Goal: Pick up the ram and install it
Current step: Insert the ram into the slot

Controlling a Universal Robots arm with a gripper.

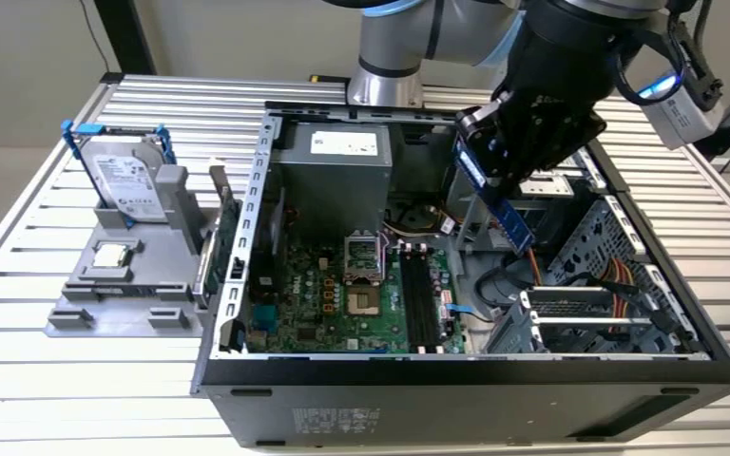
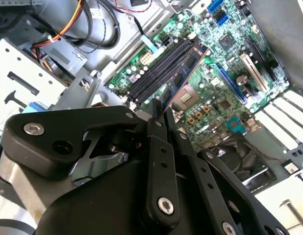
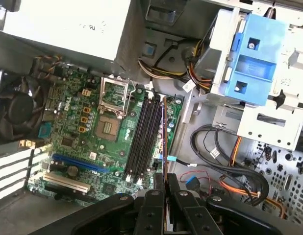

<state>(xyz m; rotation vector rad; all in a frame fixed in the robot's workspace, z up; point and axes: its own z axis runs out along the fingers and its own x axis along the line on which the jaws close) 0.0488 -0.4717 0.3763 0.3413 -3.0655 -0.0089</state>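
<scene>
Count: 1 ram (image 2: pixel 183 73), 1 end effector (image 3: pixel 165 180), 1 open PC case (image 1: pixel 467 385), 1 motherboard (image 3: pixel 68 142), 4 black memory slots (image 3: pixel 144 137), 1 CPU socket (image 3: pixel 108 128), 1 power supply (image 1: pixel 334 166), 1 fan (image 3: pixel 16 105), 1 hard drive (image 1: pixel 124 176), 1 grey tray (image 1: pixel 124 318), 1 loose processor chip (image 1: pixel 111 255), 1 worktop (image 1: pixel 35 380).
</scene>
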